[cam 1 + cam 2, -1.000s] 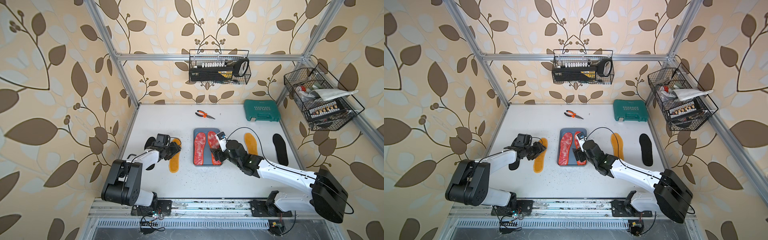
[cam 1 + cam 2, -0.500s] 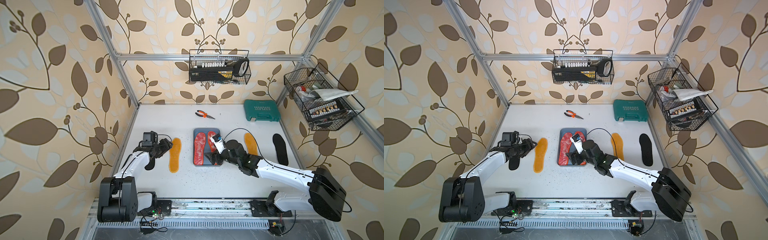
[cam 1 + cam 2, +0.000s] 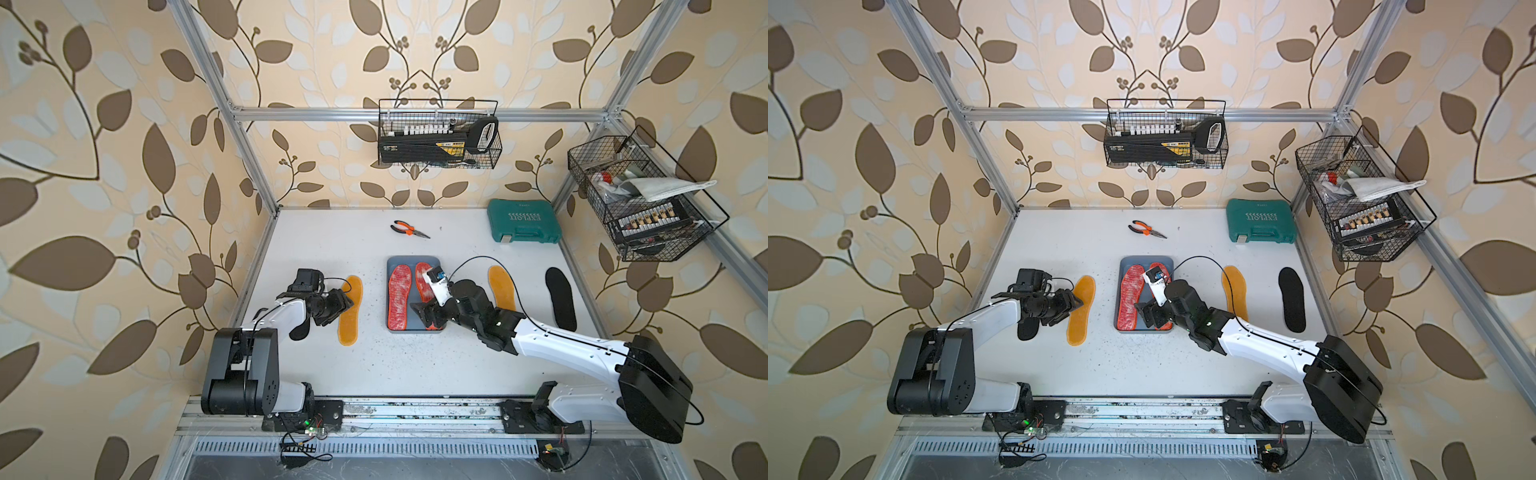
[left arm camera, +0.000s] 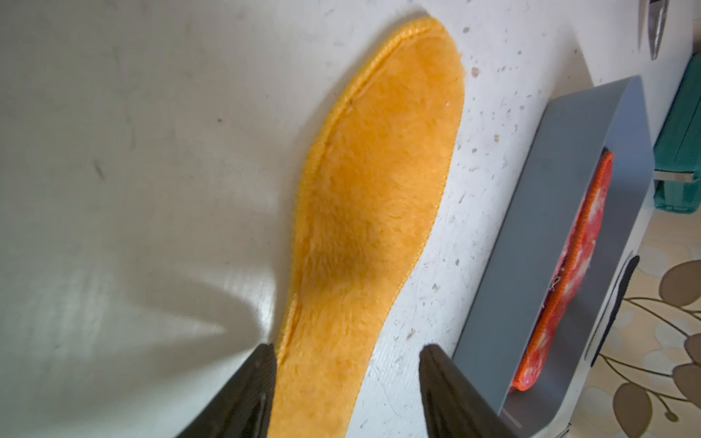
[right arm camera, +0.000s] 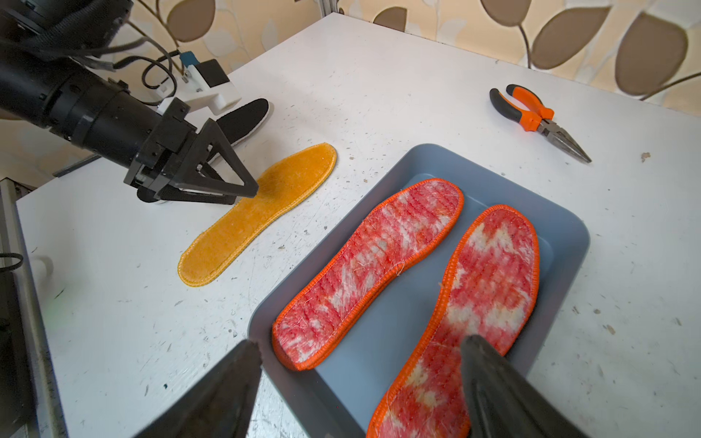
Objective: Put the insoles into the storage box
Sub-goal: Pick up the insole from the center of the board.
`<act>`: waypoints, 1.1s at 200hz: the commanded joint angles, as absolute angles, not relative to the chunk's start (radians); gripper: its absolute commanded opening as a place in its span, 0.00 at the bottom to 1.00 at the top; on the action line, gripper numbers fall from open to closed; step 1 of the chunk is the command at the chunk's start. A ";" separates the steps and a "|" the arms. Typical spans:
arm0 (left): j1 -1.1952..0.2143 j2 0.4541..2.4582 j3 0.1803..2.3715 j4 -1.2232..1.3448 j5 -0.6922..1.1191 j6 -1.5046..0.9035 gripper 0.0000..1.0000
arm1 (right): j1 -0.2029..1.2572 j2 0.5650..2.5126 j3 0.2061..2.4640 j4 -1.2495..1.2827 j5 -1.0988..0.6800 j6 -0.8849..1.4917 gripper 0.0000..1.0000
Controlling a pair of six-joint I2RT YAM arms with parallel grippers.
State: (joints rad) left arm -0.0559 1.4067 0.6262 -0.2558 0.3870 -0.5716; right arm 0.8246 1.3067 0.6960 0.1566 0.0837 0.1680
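Insoles: two red insoles (image 5: 371, 265) side by side in storage box (image 5: 565, 235), mid-table. Over box's near end, right claw (image 5: 360, 341) wide open, empty. Beside box, left claw (image 4: 347, 350) open, empty, fingers (image 4: 250, 386) either side of yellow insole (image 4: 379, 170) flat on table. Other side: second yellow insole (image 3: 500, 284), black insole (image 3: 560, 297). Farthest: pliers (image 3: 409, 229), green case (image 3: 523, 226).

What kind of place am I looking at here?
Probably a robot test booth, not a real room: aluminium frame holding leaf wallpaper, a robot arm bolted to a rail, a wire basket of tools.
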 commanded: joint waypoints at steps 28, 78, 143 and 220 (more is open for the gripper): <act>-0.122 1.484 0.675 -0.297 0.272 -0.557 0.55 | 0.829 1.301 0.704 0.146 0.111 0.178 0.85; -0.156 1.515 0.693 -0.304 0.167 -0.579 0.15 | 0.828 1.296 0.704 0.146 0.115 0.180 0.85; -0.163 1.508 0.716 -0.319 0.152 -0.583 0.10 | 0.829 1.313 0.710 0.138 0.131 0.176 0.85; -0.162 1.410 0.723 -0.289 0.147 -0.574 0.39 | 0.828 1.338 0.726 0.126 0.132 0.175 0.85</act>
State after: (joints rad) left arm -0.1528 1.4158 0.7143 -0.3042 0.1619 -0.5797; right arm 0.8246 1.3277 0.6975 0.1406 0.1131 0.1711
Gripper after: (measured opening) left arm 0.380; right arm 0.849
